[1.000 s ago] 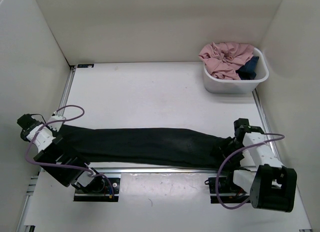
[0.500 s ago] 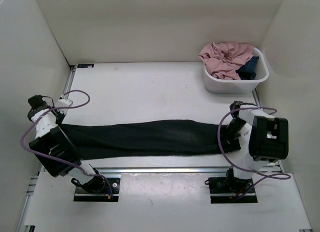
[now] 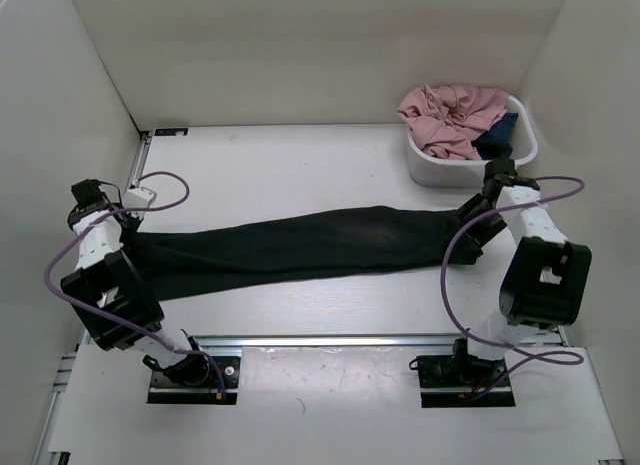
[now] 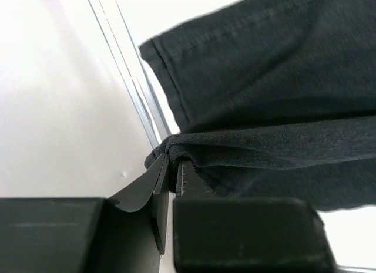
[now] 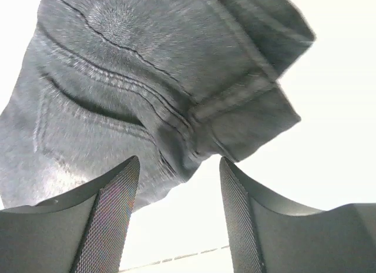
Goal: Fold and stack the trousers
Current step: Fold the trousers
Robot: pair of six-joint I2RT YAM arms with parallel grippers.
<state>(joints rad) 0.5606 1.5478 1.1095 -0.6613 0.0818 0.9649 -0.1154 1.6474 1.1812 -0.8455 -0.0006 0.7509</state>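
Observation:
The black trousers [image 3: 300,247] lie stretched across the table from left to right, the right end angled toward the back. My left gripper [image 3: 117,241] is shut on the leg-hem end; the left wrist view shows its jaws [image 4: 170,160] pinching a fold of the black fabric [image 4: 264,79]. My right gripper [image 3: 470,233] is at the waistband end. In the right wrist view its fingers [image 5: 111,208] stand wide apart, and the waistband [image 5: 235,108] lies just beyond the tips [image 5: 178,161], not pinched.
A white tub [image 3: 470,171] stands at the back right, close behind the right arm, holding a pink garment [image 3: 450,115] and a small dark blue garment [image 3: 498,137]. A metal rail [image 3: 330,339] runs along the near edge. White walls enclose the table.
Both arms have swung away from the near edge, dragging the trousers toward the middle of the table. The right end has moved furthest back, toward the tub.

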